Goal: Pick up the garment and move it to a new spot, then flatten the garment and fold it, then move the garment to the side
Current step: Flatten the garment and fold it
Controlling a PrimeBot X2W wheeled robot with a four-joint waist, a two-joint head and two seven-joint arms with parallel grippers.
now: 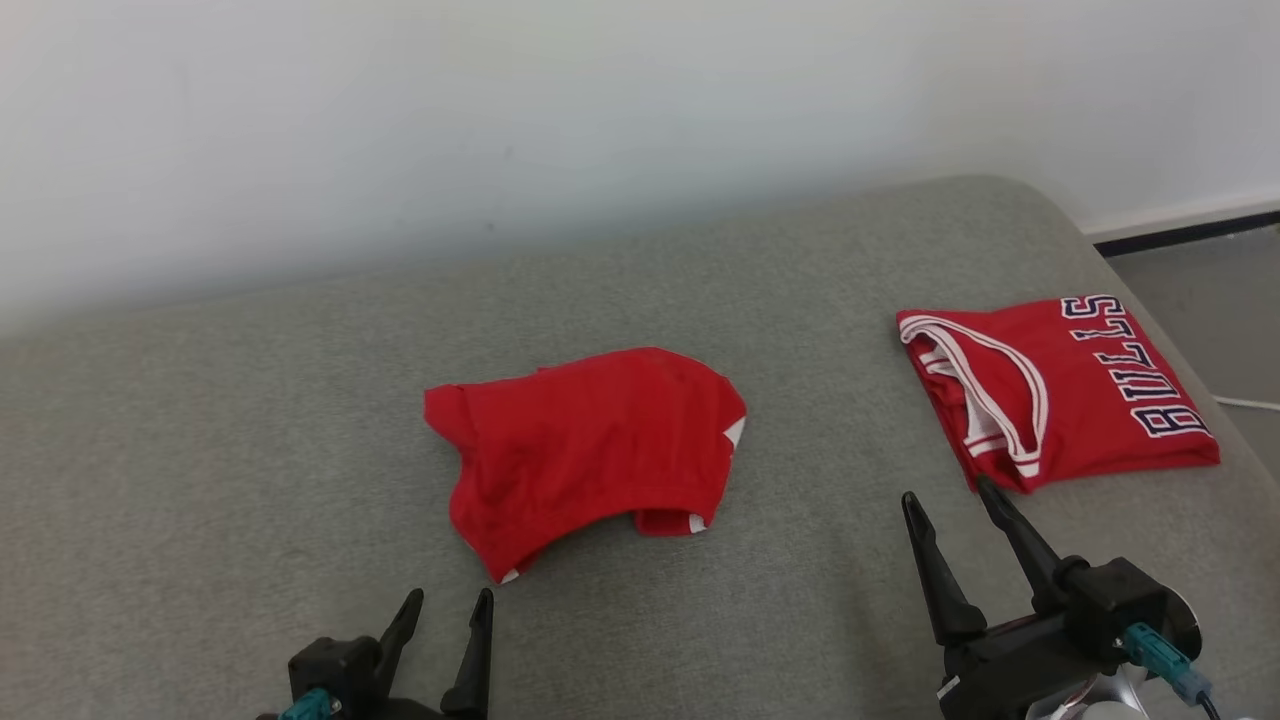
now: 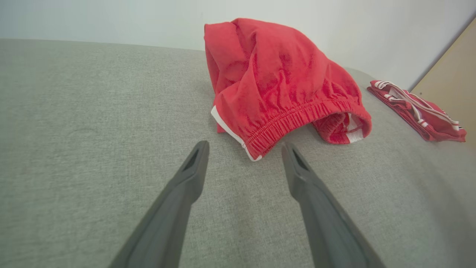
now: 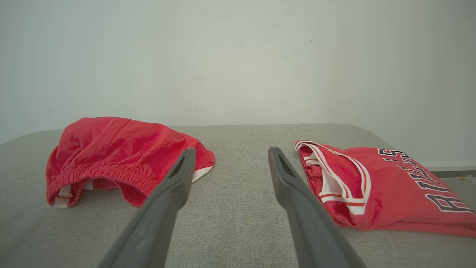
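The garment (image 1: pixel 590 440), a pair of red shorts with an elastic waistband and white trim, lies crumpled in the middle of the grey cushioned surface (image 1: pixel 230 450). My left gripper (image 1: pixel 450 597) is open just in front of its near corner, not touching it. In the left wrist view the garment (image 2: pixel 275 82) bunches up right beyond the open left gripper (image 2: pixel 244 145). My right gripper (image 1: pixel 947 492) is open with nothing between its fingers, beside the near corner of a folded red jersey. The right wrist view has the garment (image 3: pixel 111 149) to the left of the right gripper (image 3: pixel 231 149).
A folded red "BULLS" jersey (image 1: pixel 1070 390) with white trim lies near the surface's right edge, also visible as the jersey (image 2: pixel 416 108) and the jersey (image 3: pixel 390 186). A white wall (image 1: pixel 500 120) backs the surface. Floor (image 1: pixel 1200 280) and a white cable (image 1: pixel 1250 403) lie beyond the right edge.
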